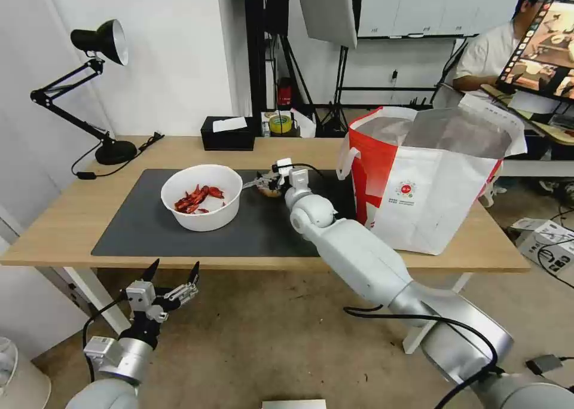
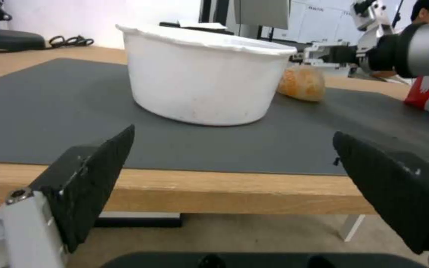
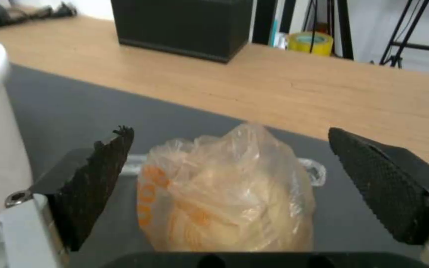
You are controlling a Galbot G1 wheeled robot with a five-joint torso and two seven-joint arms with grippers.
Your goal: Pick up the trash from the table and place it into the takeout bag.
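The right gripper (image 3: 229, 175) reaches out over the middle of the dark grey mat (image 1: 149, 217) on the surface (image 1: 72, 211). Its two black fingers (image 3: 100, 178) are spread wide, one on each side of the small clear bag (image 3: 224, 197) of yellowish stuff. The fingers are not touching the bag. The bag sits on the mat, just beside the white bowl (image 1: 202, 197) and nearer the back edge of the mat. The bowl has red shells inside and stands on the mat, closer to the left end of the surface. The big white-and-red takeout bag (image 1: 424, 182) stands upright at the right end of the surface, with its top open and silver inside. Part of it rests on the right edge of the mat. The left gripper (image 1: 172, 274) is held level, in front of the front edge of the surface and slightly above it. Its fingers (image 2: 95, 175) are spread apart too and hold nothing. It points toward the bowl. A black tissue box (image 1: 228, 133) sits near the back edge of the surface, and a black desk lamp (image 1: 98, 86) stands at the back left corner.
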